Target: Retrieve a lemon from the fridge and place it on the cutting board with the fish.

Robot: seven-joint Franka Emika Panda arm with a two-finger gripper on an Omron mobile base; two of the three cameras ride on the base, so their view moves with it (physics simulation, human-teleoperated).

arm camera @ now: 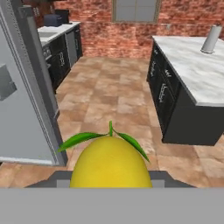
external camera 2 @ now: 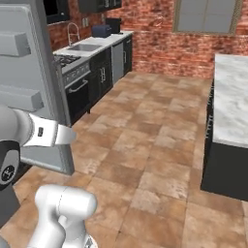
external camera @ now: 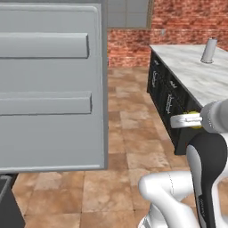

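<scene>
Between the end effector (external camera: 185,120) fingers, the lemon (arm camera: 110,162) sits clamped.

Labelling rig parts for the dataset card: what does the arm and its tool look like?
Glossy white rounded arm links with dark joint sections; one black band carries small pale lettering. The tool is a white boxy hand on a grey wrist, with a small dark marking on its side. No loose cables visible.

Matte grey fridge (external camera: 53,89), smooth yellow lemon (arm camera: 110,162), white marble counter (arm camera: 197,70), brick wall (external camera 2: 160,43)
</scene>
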